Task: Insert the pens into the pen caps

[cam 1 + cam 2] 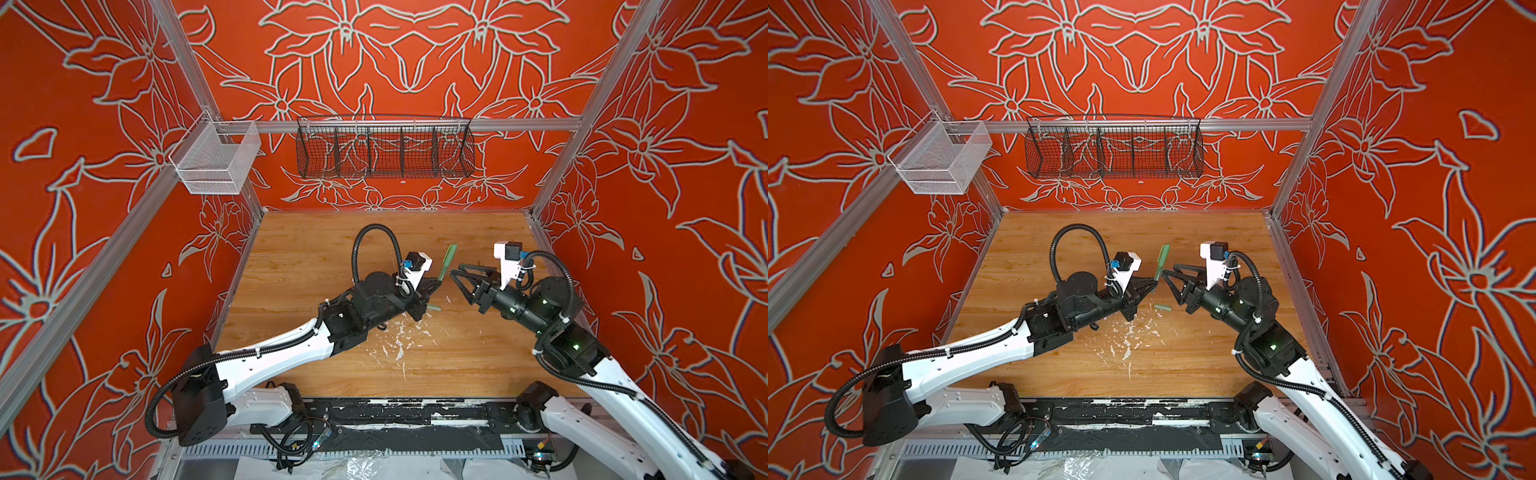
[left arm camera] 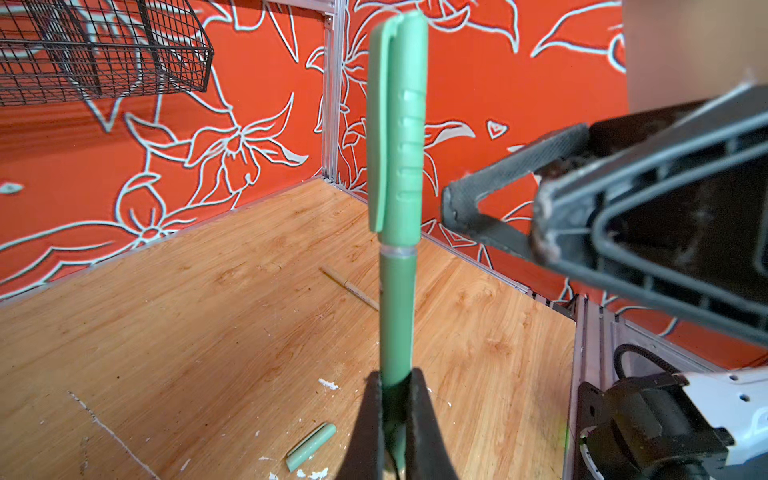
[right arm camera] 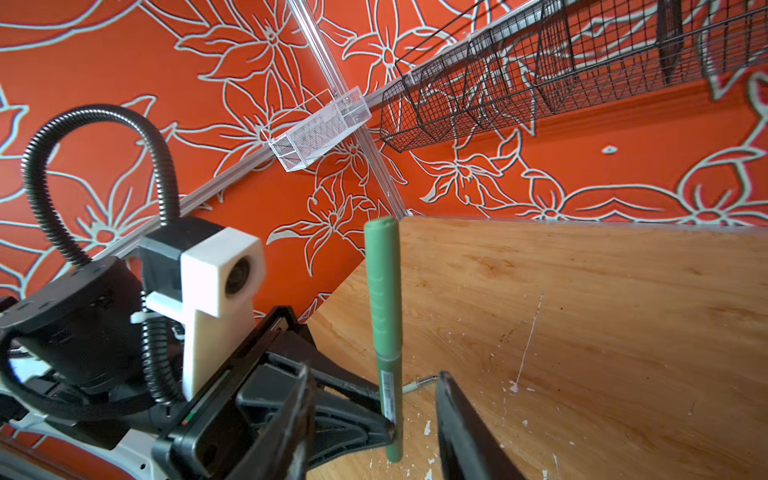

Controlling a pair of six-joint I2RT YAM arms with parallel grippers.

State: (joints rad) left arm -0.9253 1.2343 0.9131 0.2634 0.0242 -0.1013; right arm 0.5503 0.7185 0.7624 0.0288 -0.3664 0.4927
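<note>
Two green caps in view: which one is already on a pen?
The cap on the green pen held by the left gripper; the other green cap lies loose on the table, empty.

The capped pen (image 2: pixel 397 266) is mid-green, the loose cap (image 2: pixel 311 446) paler green, the bench (image 1: pixel 307 253) tan wood grain flecked white, the walls (image 1: pixel 685 199) orange-red with pale-outlined flowers, the wire basket (image 1: pixel 384 153) black.

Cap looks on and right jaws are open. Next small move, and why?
Probably hand the right gripper the green pen. Its cap looks seated against the barrel, the right gripper stands open and clear of it, and a loose green cap waits on the wood.
</note>
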